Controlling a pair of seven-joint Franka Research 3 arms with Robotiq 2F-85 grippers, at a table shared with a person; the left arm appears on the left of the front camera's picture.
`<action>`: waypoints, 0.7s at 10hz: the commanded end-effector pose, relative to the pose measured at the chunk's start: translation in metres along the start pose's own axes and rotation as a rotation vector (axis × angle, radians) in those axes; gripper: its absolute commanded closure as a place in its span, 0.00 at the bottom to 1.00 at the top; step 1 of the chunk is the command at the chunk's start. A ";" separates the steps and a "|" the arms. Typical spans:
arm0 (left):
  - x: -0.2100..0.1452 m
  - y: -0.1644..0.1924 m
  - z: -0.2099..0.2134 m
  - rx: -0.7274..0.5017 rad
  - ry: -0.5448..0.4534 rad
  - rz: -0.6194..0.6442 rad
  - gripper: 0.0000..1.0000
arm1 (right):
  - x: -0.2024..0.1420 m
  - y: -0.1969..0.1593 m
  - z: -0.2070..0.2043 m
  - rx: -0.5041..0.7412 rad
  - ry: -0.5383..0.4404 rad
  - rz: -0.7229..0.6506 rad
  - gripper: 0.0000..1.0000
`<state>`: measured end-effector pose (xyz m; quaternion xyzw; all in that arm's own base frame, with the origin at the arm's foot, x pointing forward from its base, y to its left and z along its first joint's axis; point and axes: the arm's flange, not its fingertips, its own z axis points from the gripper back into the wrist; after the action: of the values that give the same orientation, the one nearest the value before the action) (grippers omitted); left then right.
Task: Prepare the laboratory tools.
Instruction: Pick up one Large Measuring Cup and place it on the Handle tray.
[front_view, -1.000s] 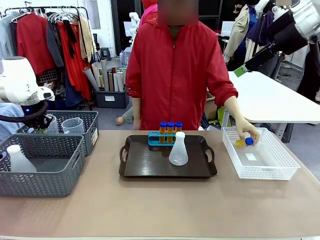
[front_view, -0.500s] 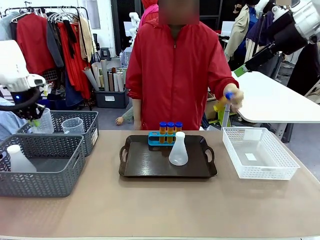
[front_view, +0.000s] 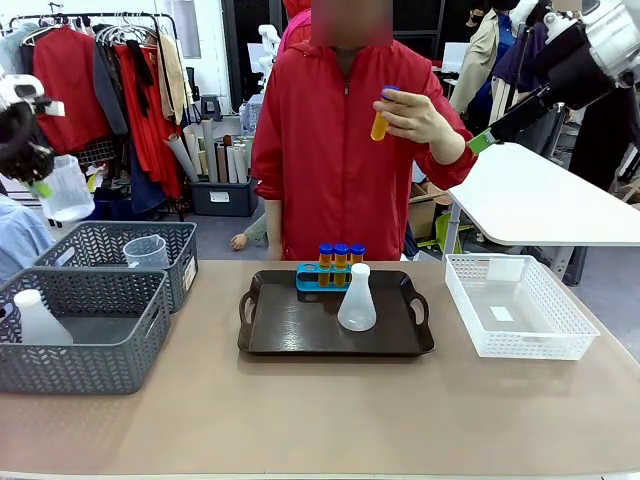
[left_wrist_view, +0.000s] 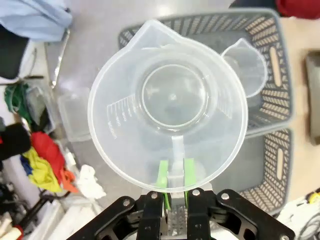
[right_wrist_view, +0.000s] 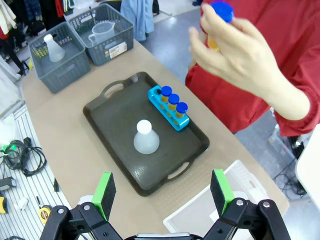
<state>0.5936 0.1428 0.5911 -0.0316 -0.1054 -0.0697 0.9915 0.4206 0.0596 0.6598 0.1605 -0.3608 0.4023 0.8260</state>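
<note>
Tan matte tabletop (front_view: 320, 420), clothes rack (front_view: 100, 80) upper left bkgd. Left gripper (left_wrist_view: 176, 172) clamps clear plastic jug (left_wrist_view: 170, 100) by handle, upper left, above grey mesh baskets (front_view: 90, 350). Right gripper (right_wrist_view: 162, 192) wide, empty. Conical flask (front_view: 357, 300) + blue rack (front_view: 310, 281) ctr frame on dark tray (front_view: 290, 325).

**Lab tools: jug aloft, flask and rack on the tray**

You see the clear plastic measuring jug (left_wrist_view: 170, 100) upright in mid-air, its handle pinched in the left gripper (left_wrist_view: 175, 174). The translucent white conical flask (front_view: 357, 300) stands on the dark tray (front_view: 300, 345), just before the blue rack (front_view: 308, 277) holding three amber blue-capped tubes (front_view: 340, 256). A fourth tube (front_view: 380, 122) is in the person's raised hand (front_view: 415, 115).
</note>
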 end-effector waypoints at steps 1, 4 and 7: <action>-0.011 0.005 0.036 -0.046 -0.063 -0.097 1.00 | 0.000 -0.001 0.000 0.016 -0.015 0.002 0.00; -0.028 0.004 0.092 -0.066 -0.108 -0.232 1.00 | 0.000 -0.001 0.000 0.016 -0.015 0.002 0.00; -0.023 -0.003 0.089 -0.029 -0.110 -0.182 1.00 | 0.000 -0.001 0.000 0.016 -0.015 0.002 0.00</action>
<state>0.5479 0.1511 0.6810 -0.0456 -0.1625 -0.1727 0.9704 0.4206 0.0596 0.6599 0.1605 -0.3608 0.4023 0.8260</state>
